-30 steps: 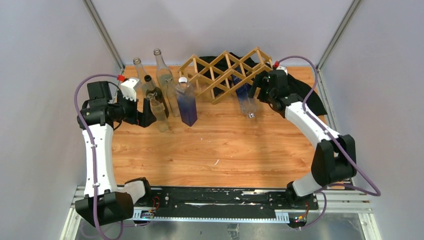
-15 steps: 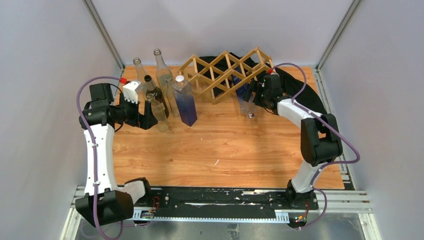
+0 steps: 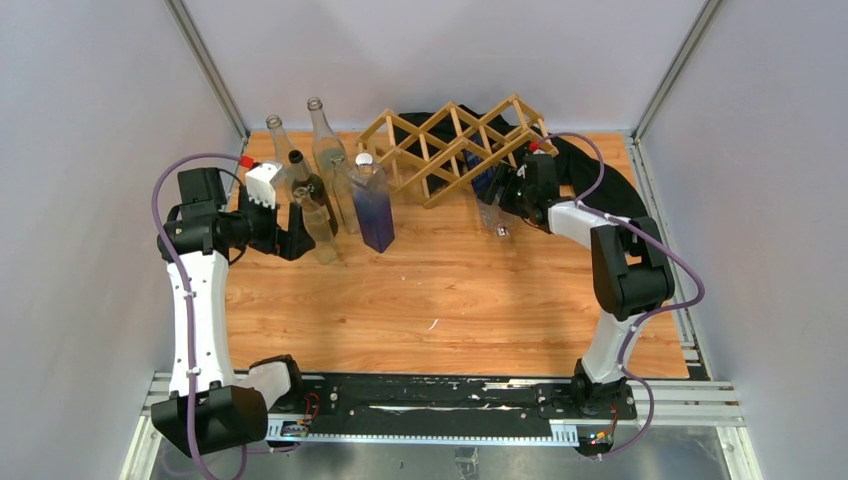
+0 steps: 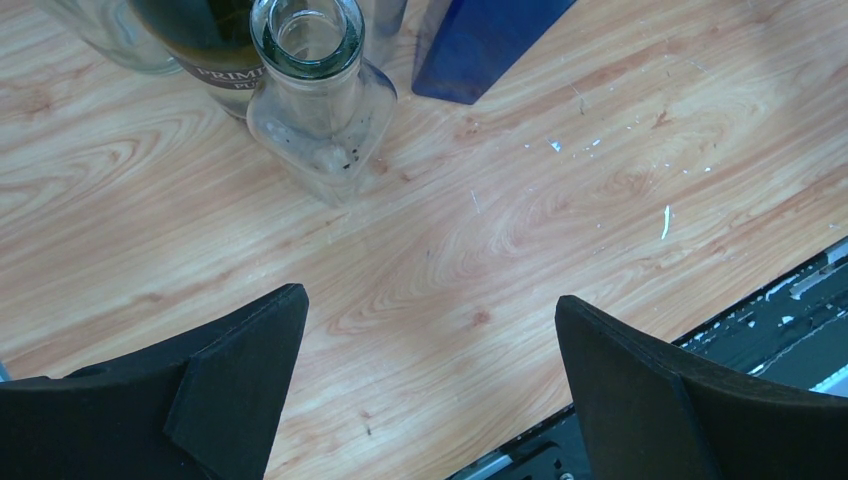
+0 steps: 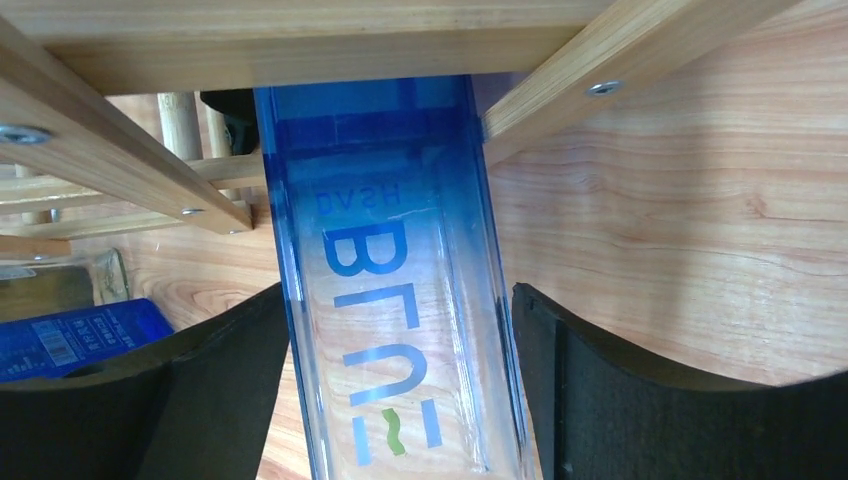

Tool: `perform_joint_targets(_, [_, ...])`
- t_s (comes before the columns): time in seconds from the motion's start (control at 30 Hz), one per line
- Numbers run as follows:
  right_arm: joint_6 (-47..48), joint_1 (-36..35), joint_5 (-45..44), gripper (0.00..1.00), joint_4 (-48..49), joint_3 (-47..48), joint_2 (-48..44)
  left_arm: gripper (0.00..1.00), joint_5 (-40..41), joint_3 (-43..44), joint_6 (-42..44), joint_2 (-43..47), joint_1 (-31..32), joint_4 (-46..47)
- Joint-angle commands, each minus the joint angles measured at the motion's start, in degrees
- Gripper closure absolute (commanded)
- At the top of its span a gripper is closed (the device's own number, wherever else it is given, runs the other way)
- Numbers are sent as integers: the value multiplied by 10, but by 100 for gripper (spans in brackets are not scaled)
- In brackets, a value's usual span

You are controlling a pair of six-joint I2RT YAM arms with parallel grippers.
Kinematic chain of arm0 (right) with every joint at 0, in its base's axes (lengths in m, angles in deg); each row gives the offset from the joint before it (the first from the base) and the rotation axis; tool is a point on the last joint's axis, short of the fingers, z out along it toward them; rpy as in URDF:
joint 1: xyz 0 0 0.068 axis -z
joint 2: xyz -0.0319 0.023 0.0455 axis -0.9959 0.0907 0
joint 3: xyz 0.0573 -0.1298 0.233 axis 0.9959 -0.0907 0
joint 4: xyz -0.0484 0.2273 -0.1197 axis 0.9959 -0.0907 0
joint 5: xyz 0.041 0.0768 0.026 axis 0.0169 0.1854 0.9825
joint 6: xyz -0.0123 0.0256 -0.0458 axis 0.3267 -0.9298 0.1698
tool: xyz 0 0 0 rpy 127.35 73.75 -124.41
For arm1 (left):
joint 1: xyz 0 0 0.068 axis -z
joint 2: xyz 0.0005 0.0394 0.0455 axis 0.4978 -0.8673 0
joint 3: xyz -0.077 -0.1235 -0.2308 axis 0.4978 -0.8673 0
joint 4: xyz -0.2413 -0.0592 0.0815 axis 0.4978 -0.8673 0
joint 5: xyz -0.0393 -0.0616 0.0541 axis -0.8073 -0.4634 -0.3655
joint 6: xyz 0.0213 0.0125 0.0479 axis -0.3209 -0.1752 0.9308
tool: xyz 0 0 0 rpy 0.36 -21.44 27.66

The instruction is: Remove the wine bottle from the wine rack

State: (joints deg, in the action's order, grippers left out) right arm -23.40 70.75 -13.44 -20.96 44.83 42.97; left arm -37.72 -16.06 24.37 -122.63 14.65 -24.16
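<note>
Right tool: jaws astride the wine bottle, one dark pad close on each side. Whether the pads press the glass or stand just off it cannot be told.
Left tool: jaws wide with nothing between them, hovering over bare desk near a clear open-necked bottle.
Hidden: the wrist view cuts off the wine bottle's neck and base. Overhead, the right tool and the slats cover most of it.
Wine bottle: square-sided clear glass, tinted blue toward the rack end. Its blue lettering reads mirrored, probably seen through the glass. It lies tilted in a low cell toward the right end of the wine rack.
Wine rack: pale wood slats forming diamond cells, with screws at the crossings. A black cloth lies behind it.
</note>
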Motion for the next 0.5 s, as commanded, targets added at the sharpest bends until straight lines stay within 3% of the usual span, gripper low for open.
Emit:
perform_joint_targets(0.0, [-2, 9, 19, 22, 34, -38, -5, 0, -10, 6, 2, 10, -3, 0])
perform_joint_targets(0.2, [-4, 14, 59, 51, 72, -90, -44, 0, -13, 10, -3, 22, -3, 0])
perform_joint_targets(0.37, [-23, 21, 82, 91, 120, -150, -101, 0, -16, 12, -5, 30, -3, 0])
perform_joint_targets(0.47, [-27, 21, 97, 100, 126, -176, -131, 0, -16, 12, -4, 32, -3, 1])
